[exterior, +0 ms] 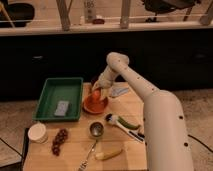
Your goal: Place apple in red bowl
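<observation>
The red bowl (95,105) stands in the middle of the wooden table, just right of the green tray. The apple (96,95) shows as a small orange-red round shape over the back part of the bowl. My gripper (99,88) hangs directly above the apple, at the end of the white arm that reaches in from the right. Whether the gripper still touches the apple is unclear.
A green tray (60,97) with a small grey item lies at the left. A white cup (37,132), dark grapes (59,141), a metal ladle, a yellow piece (108,154) and a black-and-white tool with a green pepper beside it fill the front. A pale cloth (119,91) lies behind the bowl.
</observation>
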### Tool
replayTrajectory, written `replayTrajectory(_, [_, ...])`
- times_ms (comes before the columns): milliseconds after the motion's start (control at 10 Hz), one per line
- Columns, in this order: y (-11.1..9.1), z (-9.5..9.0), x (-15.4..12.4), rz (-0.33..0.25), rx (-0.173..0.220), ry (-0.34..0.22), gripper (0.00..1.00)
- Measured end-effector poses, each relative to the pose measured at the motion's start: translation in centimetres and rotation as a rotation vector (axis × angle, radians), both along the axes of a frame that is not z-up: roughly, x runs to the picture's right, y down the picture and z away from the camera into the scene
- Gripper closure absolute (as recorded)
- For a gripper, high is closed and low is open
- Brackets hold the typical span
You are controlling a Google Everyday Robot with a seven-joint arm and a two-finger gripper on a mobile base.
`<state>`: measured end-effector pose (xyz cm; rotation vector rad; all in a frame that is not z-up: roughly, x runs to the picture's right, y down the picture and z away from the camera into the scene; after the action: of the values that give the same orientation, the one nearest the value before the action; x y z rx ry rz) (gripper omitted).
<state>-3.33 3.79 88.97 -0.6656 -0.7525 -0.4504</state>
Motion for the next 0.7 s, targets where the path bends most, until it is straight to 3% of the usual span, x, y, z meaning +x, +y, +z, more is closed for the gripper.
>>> replayTrajectory(700, [0.43,0.03,0.19,-0.001,-0.007,-0.009,0.20])
